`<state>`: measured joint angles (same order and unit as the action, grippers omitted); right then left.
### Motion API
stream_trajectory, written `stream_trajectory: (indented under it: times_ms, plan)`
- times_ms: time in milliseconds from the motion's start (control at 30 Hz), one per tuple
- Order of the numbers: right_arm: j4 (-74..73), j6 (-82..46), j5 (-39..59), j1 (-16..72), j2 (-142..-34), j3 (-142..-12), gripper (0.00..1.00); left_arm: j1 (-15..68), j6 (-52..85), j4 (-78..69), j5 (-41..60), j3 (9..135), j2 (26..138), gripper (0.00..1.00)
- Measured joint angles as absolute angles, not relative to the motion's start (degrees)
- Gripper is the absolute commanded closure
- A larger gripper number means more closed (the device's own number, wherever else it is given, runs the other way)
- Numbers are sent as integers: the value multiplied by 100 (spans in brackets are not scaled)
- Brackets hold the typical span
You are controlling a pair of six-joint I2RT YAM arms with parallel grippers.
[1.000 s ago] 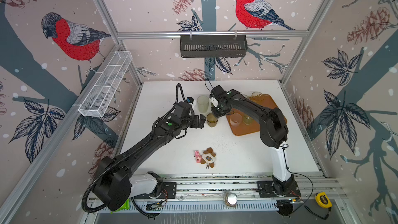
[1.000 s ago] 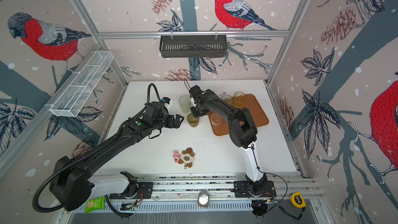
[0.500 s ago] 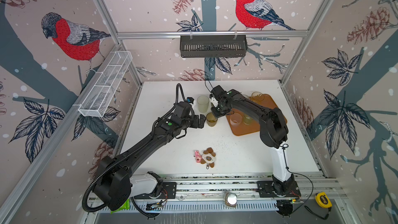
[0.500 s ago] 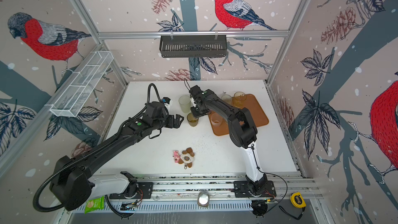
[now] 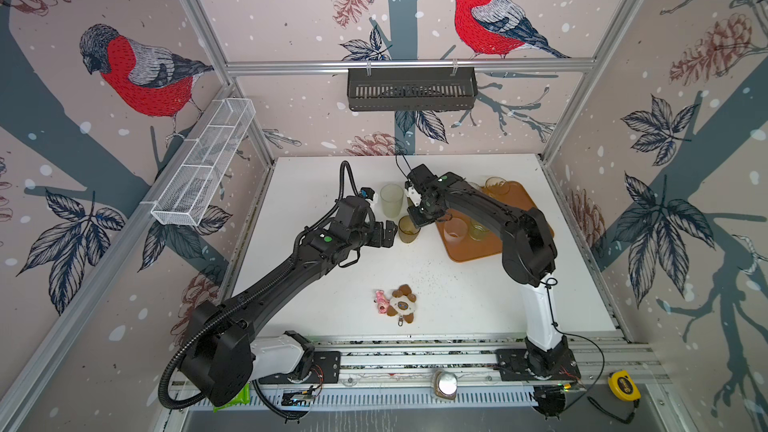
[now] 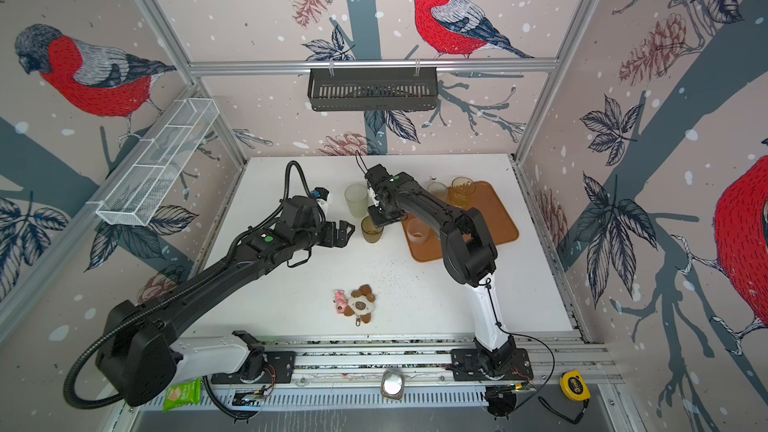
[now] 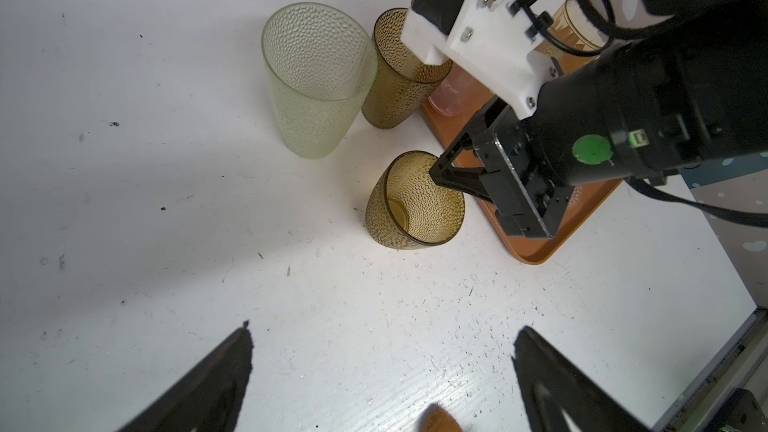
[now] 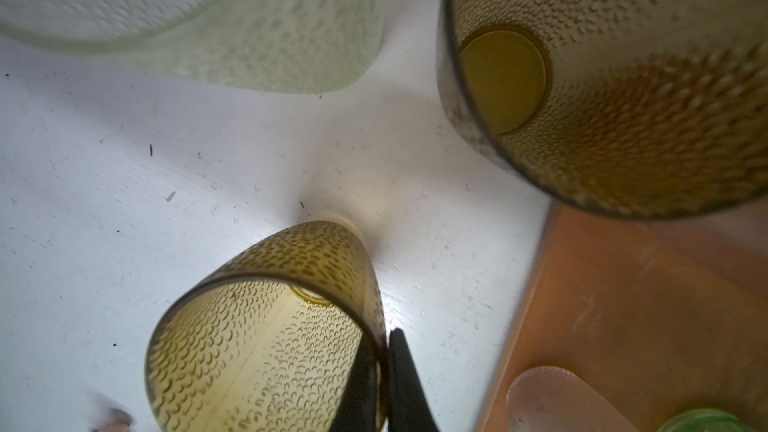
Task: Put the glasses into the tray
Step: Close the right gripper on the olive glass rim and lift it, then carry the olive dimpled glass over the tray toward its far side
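The right arm bends over the tray; the right gripper pinches the amber glass by its rim (on the table, by the tray's left edge). The left gripper gapes, empty. The arm partly hides the trayed glasses.

This is a robot test cell in a lab: two black robot arms are bolted to metal rails at the front edge of a white tabletop. Aluminium framing boxes it in with bird-printed wall panels, and a tape measure lies beside the rails.
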<state>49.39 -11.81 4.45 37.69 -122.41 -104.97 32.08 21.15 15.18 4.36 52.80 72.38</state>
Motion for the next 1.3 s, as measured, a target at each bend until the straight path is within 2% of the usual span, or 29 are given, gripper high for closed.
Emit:
stream_trajectory:
  times_ms: [1300]
  plan:
    - [5280, -1186, 198, 3470, -11214, -10294, 98, 3208, 2075, 1380, 602, 5513, 7428, 2]
